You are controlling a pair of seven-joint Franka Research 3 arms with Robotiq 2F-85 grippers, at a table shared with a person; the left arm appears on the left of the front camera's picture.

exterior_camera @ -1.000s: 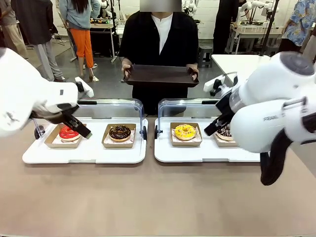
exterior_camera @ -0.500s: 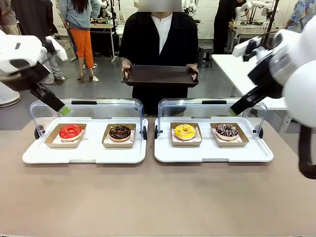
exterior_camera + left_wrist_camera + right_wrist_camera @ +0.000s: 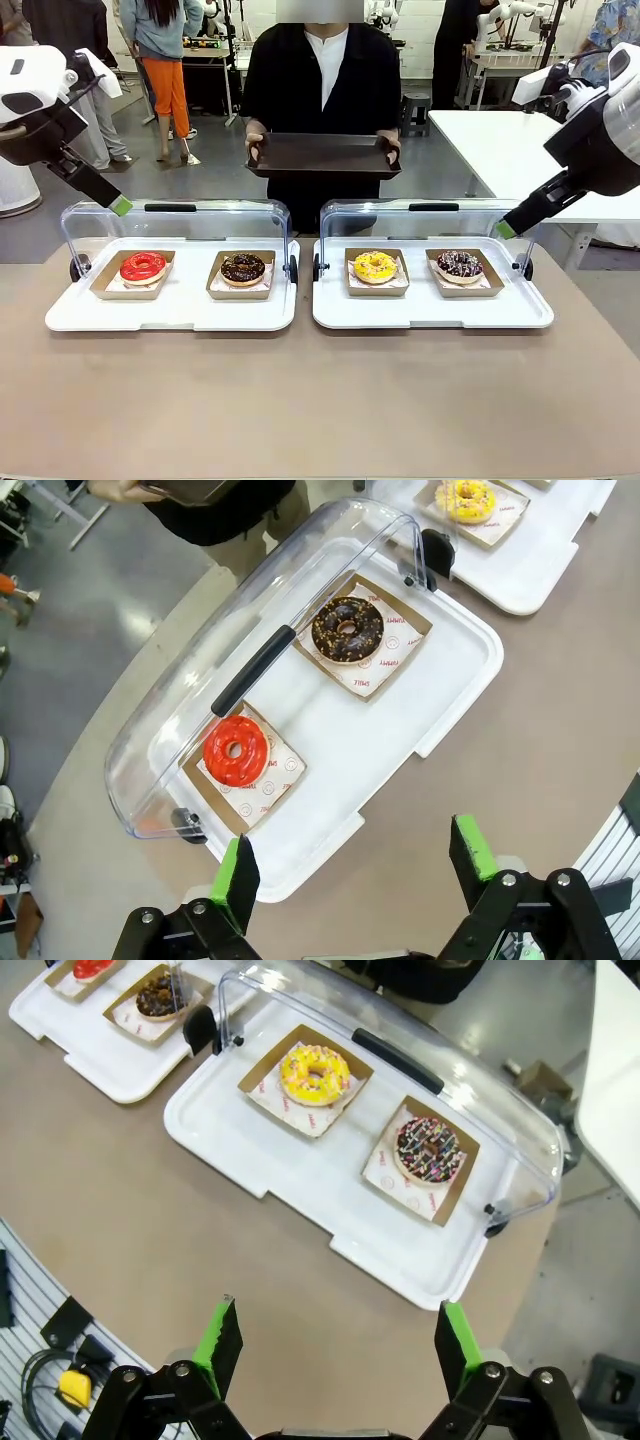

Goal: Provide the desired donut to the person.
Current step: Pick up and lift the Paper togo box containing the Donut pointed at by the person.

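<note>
A tan surface runs across the foreground of a brightly, evenly lit workshop hall. Beyond it stretches a smooth grey floor. A white table stands at the right, and a dark stool sits farther back near a pale wall. A cluttered bench stands at the far left, beside a bystander in orange trousers. Another bystander, in a blue patterned shirt, stands at the far right. Seen from above, a brown box rests on the floor near the white table's edge.
</note>
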